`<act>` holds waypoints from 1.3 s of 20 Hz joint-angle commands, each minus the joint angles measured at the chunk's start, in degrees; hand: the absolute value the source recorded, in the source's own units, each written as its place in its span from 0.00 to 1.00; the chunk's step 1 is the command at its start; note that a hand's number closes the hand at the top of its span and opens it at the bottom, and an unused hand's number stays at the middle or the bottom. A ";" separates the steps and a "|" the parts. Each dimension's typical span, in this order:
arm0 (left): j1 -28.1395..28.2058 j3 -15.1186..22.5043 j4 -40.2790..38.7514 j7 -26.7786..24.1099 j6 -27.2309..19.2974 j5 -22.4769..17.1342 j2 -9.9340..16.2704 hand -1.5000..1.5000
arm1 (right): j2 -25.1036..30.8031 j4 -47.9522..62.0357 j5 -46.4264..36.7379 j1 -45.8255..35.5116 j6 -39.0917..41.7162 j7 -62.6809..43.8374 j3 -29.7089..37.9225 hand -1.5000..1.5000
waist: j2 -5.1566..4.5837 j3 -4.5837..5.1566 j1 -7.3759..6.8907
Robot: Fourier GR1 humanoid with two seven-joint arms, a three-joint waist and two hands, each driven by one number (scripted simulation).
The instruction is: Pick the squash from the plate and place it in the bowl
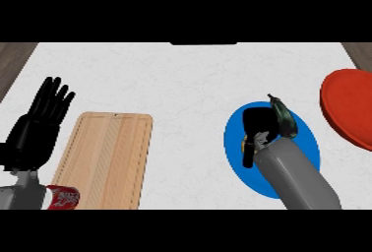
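A blue plate (pixel 240 147) sits on a pale counter (pixel 189 74). A dark green squash (pixel 285 118) lies on the plate's far right part, its long axis running away from the robot. The right hand (pixel 256 129) is over the plate, just left of the squash, fingers curled beside it; whether it grips is unclear. The red bowl (pixel 350 106) lies right of the plate. Far left of the plate, past a wooden board (pixel 105 160), the left hand (pixel 40 123) rests open.

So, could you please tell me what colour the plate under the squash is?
The plate is bright blue, best seen in the head view.
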State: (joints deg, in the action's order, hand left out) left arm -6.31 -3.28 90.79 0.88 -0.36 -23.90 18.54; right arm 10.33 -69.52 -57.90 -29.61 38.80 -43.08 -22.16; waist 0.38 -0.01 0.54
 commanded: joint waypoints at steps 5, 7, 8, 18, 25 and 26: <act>2.46 -1.26 -0.02 -0.16 -1.67 0.22 -0.36 0.50 | 12.41 -17.99 10.30 10.15 -3.72 34.05 -4.90 1.00 | 1.57 -0.47 4.42; 2.95 -2.00 0.28 -0.60 -1.69 -0.10 -0.23 0.50 | 19.08 -21.88 11.24 13.51 -6.74 41.74 -3.74 1.00 | 1.31 -0.41 5.01; 3.51 -2.74 -0.02 -1.55 -1.33 0.19 0.44 0.50 | 21.62 -24.58 12.05 15.04 -8.30 44.84 -2.51 1.00 | 1.37 -0.33 5.54; 4.04 -3.06 1.95 -0.55 -0.78 -0.75 0.44 0.50 | 41.41 -29.34 26.61 30.99 -22.66 67.85 31.47 1.00 | 0.64 -0.13 5.19; 1.66 -2.38 -1.12 -2.60 1.65 -0.03 -0.38 0.50 | 44.58 -20.32 34.34 34.50 -20.28 73.00 50.91 1.00 | -0.26 0.03 0.94; 1.09 0.89 2.36 0.93 -1.94 2.19 -2.18 0.50 | 43.47 -19.04 35.53 36.02 -20.40 74.11 52.97 1.00 | -0.18 -0.02 0.97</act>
State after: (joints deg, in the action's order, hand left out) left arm -3.99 -4.61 92.50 0.77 -0.91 -23.43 18.08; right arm 52.85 -92.92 -25.89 4.05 17.83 27.68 22.22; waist 0.50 -0.04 2.97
